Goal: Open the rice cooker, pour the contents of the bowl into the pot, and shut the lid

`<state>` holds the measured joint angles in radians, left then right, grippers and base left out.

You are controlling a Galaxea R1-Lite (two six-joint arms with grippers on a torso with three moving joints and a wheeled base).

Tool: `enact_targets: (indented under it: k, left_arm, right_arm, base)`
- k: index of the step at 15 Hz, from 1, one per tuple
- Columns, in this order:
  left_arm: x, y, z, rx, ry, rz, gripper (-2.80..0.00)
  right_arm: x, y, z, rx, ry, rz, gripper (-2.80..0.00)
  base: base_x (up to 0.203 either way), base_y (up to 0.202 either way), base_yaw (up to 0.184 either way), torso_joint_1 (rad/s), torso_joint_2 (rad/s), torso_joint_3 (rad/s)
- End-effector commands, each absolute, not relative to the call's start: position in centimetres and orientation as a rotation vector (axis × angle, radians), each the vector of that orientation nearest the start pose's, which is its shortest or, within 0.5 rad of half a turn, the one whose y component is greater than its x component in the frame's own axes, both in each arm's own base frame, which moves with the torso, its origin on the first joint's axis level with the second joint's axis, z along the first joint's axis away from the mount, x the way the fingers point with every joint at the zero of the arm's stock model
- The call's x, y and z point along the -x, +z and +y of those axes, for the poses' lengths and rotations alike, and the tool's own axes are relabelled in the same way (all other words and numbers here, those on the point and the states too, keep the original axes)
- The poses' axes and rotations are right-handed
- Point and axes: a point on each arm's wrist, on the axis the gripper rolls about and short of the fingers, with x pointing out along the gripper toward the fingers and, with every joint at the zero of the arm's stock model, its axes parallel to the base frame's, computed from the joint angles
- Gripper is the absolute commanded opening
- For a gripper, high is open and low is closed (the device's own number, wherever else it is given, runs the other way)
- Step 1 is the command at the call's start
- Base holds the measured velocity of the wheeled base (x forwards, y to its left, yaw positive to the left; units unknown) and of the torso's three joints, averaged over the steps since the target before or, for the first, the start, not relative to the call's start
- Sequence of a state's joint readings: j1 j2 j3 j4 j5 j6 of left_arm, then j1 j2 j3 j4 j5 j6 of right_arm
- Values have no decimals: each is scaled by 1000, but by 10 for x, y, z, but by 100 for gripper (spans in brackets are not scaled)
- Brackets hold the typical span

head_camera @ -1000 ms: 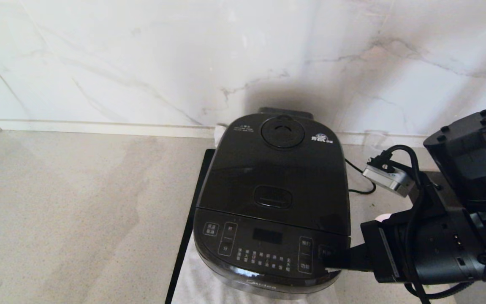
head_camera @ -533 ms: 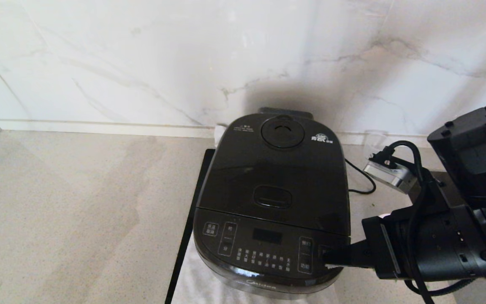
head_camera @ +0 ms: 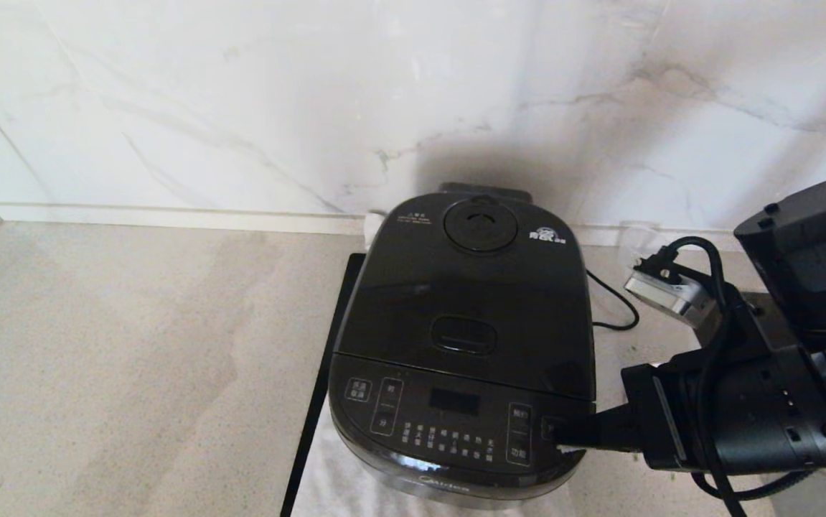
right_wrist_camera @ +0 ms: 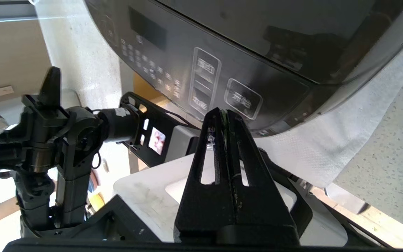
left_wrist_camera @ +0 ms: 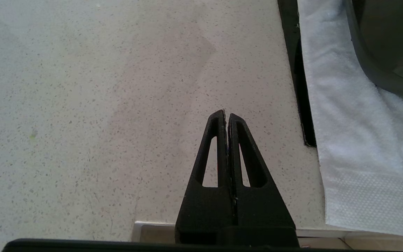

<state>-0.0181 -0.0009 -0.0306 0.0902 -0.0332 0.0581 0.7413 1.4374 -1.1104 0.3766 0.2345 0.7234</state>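
Speckled surface [head_camera: 133, 345], marble wall. Cooker [head_camera: 466, 337] at centre, lid [head_camera: 470, 287] down. Our right hand [head_camera: 563, 434], pressed together, at cooker's 4 o'clock corner; left hand [left_wrist_camera: 227, 117] also pressed together, idle. Opening step pending: we judge the release button [head_camera: 463, 334] needs pressing next.

Gloss, stone and cloth
Glossy black plastic rice cooker [head_camera: 461, 345] on fluffy white cloth [left_wrist_camera: 348, 140]; matt speckled stone counter [head_camera: 133, 359]; polished marble wall [head_camera: 240, 108].

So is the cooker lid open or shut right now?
Shut. The lid lies flat on the rice cooker, with no pot or inner plate showing. The right gripper, fingers together, is by the front panel's right corner.
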Motion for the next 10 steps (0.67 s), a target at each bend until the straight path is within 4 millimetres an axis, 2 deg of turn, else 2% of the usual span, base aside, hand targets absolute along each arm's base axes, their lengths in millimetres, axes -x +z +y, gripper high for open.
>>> enact_targets:
  k: [1,10]
  left_arm:
    - [26,75,0,-58,-54,57,-280]
    - [26,75,0,-58,-54,57,-280]
  right_arm:
    - [-166,249,159,-466,640,987,-280]
    - [-173,248,157,-482,626,978,-280]
  base:
    - [0,0,0,0,0,0]
    - [0,0,0,0,0,0]
